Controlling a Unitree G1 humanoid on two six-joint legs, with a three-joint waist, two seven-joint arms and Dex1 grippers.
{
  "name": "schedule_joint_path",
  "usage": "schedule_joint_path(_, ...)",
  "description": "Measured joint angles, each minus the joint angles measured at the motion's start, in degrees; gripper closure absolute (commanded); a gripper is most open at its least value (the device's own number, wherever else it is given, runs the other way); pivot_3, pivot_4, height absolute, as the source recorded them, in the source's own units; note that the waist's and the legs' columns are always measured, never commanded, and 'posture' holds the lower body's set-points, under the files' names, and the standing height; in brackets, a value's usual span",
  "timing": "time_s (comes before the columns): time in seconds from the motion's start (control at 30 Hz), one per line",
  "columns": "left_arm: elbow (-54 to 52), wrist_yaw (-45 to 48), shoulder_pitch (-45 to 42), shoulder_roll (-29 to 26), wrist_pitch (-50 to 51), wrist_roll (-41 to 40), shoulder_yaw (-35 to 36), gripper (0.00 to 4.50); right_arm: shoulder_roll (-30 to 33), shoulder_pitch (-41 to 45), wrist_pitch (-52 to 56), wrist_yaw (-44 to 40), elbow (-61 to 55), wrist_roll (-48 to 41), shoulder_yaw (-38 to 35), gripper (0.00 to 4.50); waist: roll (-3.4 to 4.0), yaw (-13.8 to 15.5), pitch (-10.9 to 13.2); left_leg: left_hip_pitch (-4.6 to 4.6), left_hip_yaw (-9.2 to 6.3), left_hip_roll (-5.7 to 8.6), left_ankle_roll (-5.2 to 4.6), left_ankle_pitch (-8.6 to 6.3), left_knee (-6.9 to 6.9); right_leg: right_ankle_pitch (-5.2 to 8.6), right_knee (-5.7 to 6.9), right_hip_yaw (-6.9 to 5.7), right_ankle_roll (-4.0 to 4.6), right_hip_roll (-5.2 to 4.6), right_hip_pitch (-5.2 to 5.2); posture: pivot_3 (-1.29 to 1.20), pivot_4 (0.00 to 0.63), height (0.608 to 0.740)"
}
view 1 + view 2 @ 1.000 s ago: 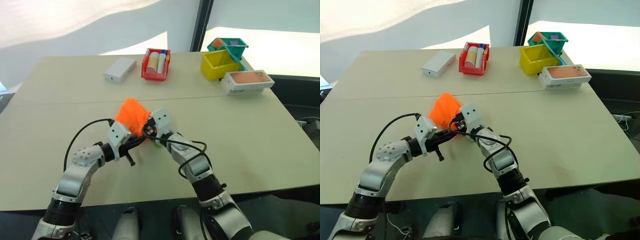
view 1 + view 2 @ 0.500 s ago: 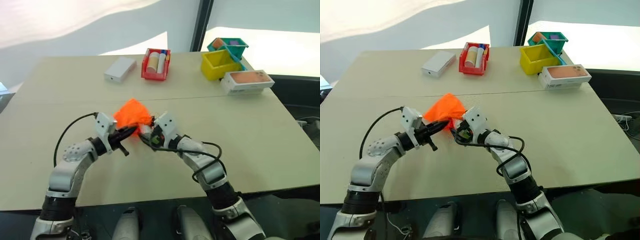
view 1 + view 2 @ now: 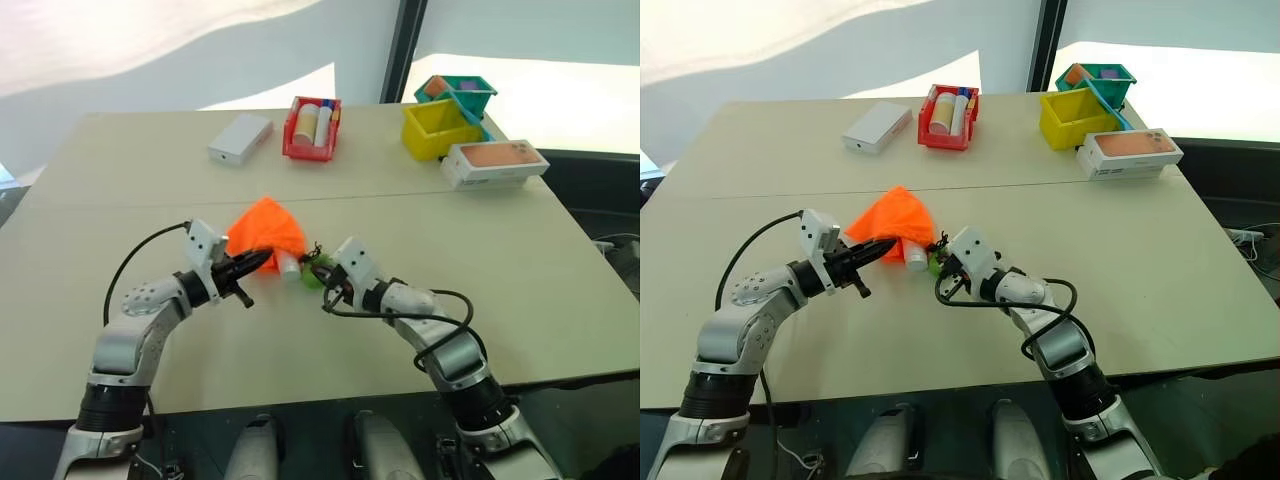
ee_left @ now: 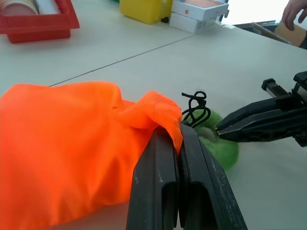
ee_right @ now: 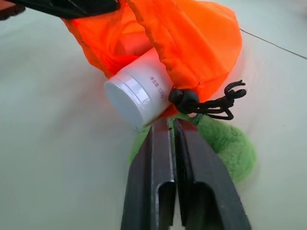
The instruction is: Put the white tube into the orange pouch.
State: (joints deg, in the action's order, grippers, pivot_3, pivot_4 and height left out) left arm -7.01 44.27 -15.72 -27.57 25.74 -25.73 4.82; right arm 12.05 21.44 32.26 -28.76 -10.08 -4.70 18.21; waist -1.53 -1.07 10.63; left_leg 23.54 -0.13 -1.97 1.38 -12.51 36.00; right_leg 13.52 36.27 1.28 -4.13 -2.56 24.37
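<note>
I have the left tool [image 4: 178, 143] clamped on the orange pouch [image 3: 265, 232] rim, the white tube [image 5: 139, 93] mostly inside, cap poking out of it. My right tool [image 5: 173, 125] is closed, seemingly empty, beside it. Next: nudge the cap in.

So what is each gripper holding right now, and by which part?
The left gripper is shut on the orange pouch, pinching its mouth edge. The right gripper is shut and holds nothing.
</note>
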Motion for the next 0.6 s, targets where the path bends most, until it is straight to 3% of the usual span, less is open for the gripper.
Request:
schedule_joint_path(0.23,0.3,0.49,0.0,-0.1,0.0,0.01,0.14,4.5,-3.15,0.7,0.55,-0.89,1.32,-0.43,2.56,4.45,0.0,-0.03,0.0,0.0,0.0,0.0,0.0,0.0,0.01,0.0,0.0,0.0,0.01,0.0,0.0,0.0,0.15,0.74)
schedule_joint_path(0.6,-1.07,1.38,3.56,-1.77,0.07,0.21,-0.14,4.5,-11.71,6.68,-10.55,7.0,17.5,3.9,2.5,4.45,0.0,-0.21,0.0,0.0,0.0,-0.03,0.0,0.0,-0.02,-0.01,-0.01,0.01,0.01,0.0,0.01,0.0,0.15,0.74)
